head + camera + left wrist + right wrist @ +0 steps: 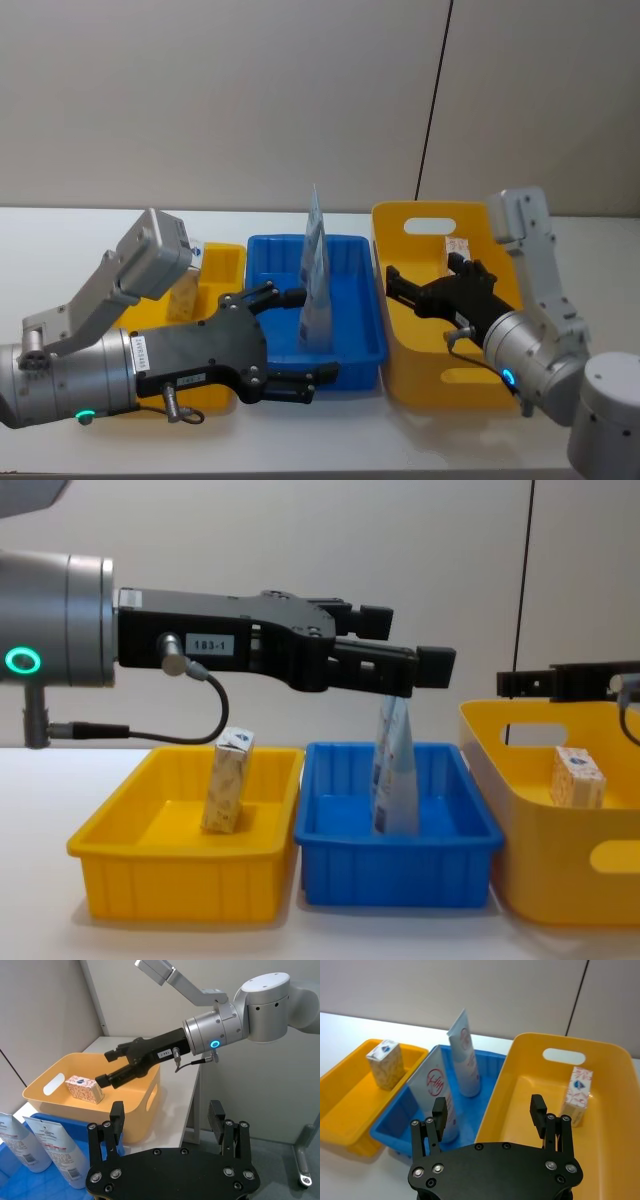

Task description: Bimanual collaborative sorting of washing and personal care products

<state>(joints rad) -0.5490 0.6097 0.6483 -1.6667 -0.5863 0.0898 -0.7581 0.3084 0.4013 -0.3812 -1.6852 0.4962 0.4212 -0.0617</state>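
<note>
Left tool [290,345] hangs open by the two tubes [316,275] in the blue tray [355,345], right tool [395,285] open over the basket [400,370] and its carton [458,248].

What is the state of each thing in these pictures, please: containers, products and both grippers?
Yellow plastic tray: holds one carton.
Cream floral carton in the tray: upright, slightly tilted.
Blue plastic tray: holds two tubes.
Pale blue-white soft tubes: standing upright, leaning.
Big yellow handled basket: holds one carton.
Cream floral carton in the basket: lying on its side.
Left gripper: open, empty, by the tubes.
Right gripper: open, empty, over the basket.
</note>
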